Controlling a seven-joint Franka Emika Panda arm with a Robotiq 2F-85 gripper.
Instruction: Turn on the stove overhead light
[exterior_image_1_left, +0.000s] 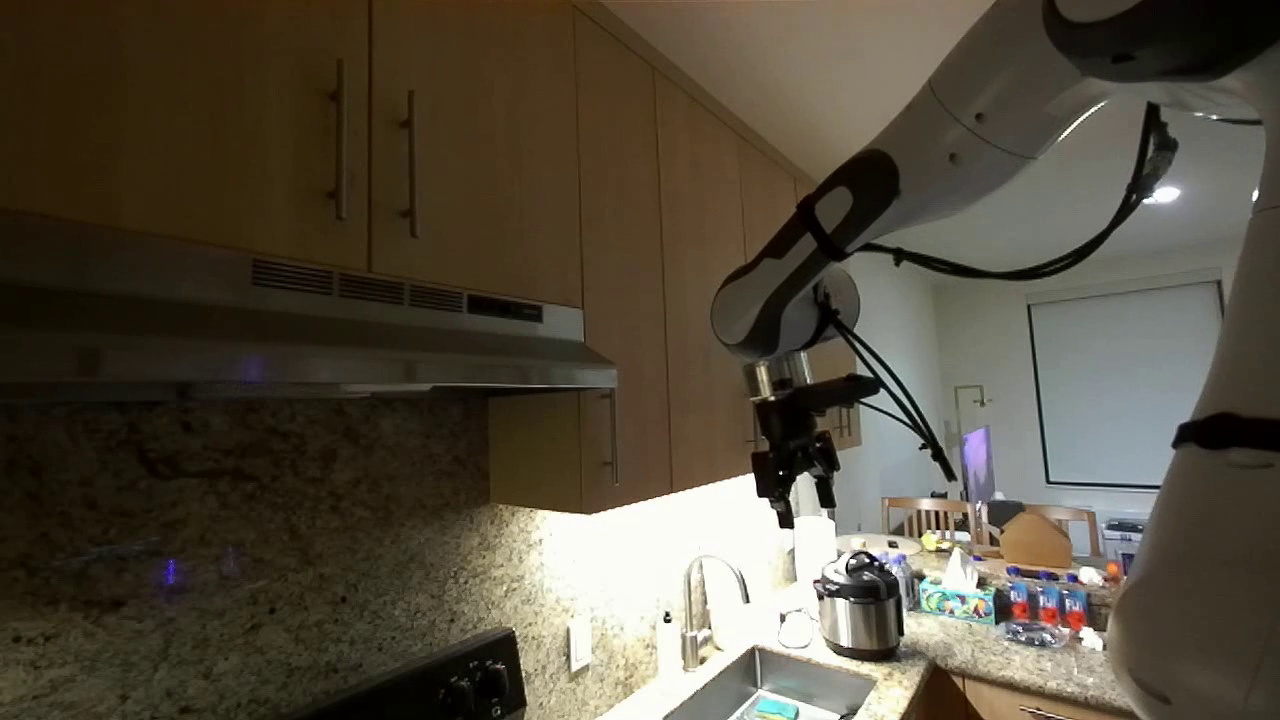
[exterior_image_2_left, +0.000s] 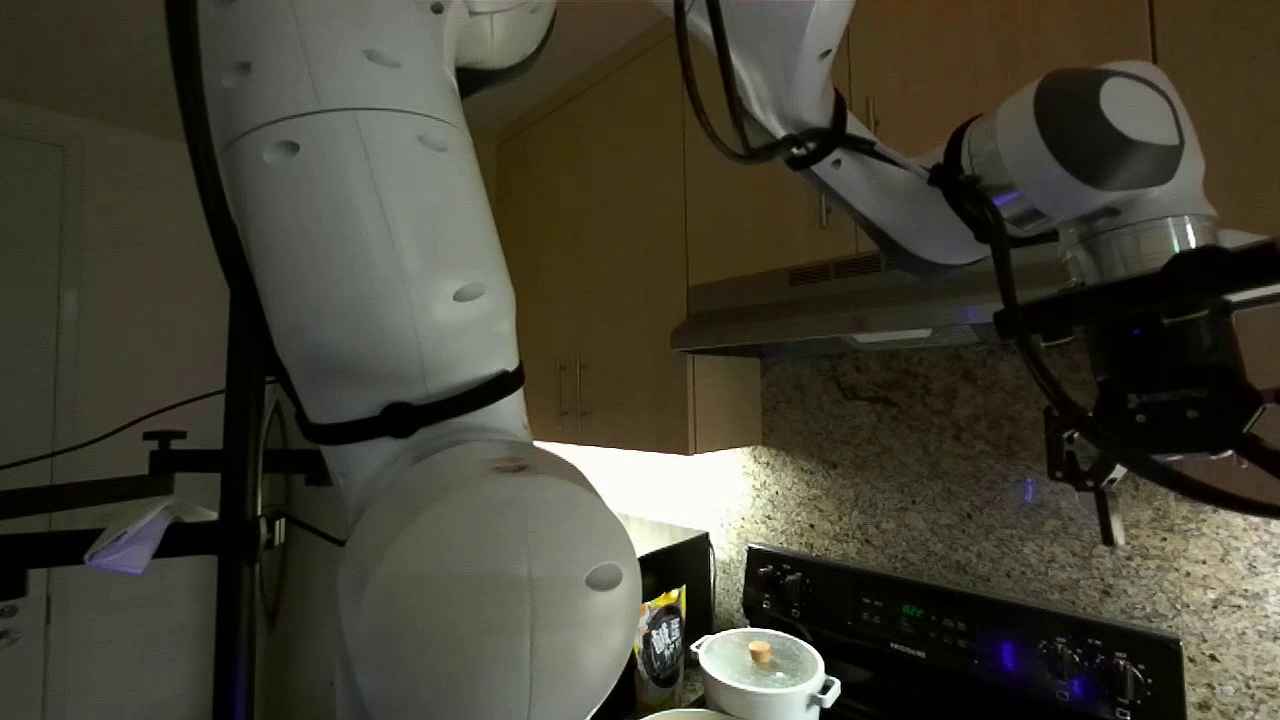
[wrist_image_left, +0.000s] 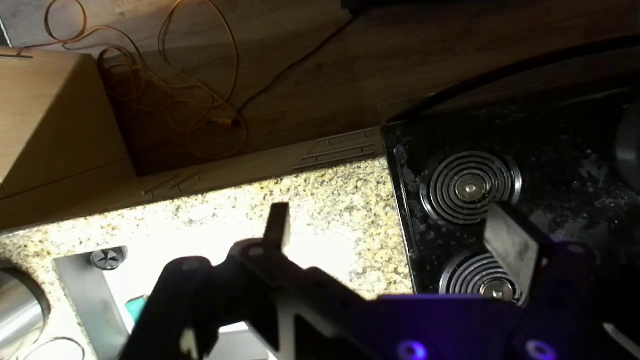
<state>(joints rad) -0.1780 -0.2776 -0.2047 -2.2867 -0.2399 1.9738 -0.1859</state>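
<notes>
Wrist view gives us the Robotiq gripper, its two fingers spread wide with nothing held between them. Past the fingertips we see coil burners toward three and four o'clock and the stainless-steel sink toward eight. We find the stainless-steel range hood at nine o'clock in an exterior view, fixed under the wood-faced cabinets, with a dark control strip on its front; the gripper hangs well apart from it, at four o'clock. Below the hood, the granite backsplash is dim. At five o'clock in an exterior view, we see a white pot under a glass lid.
</notes>
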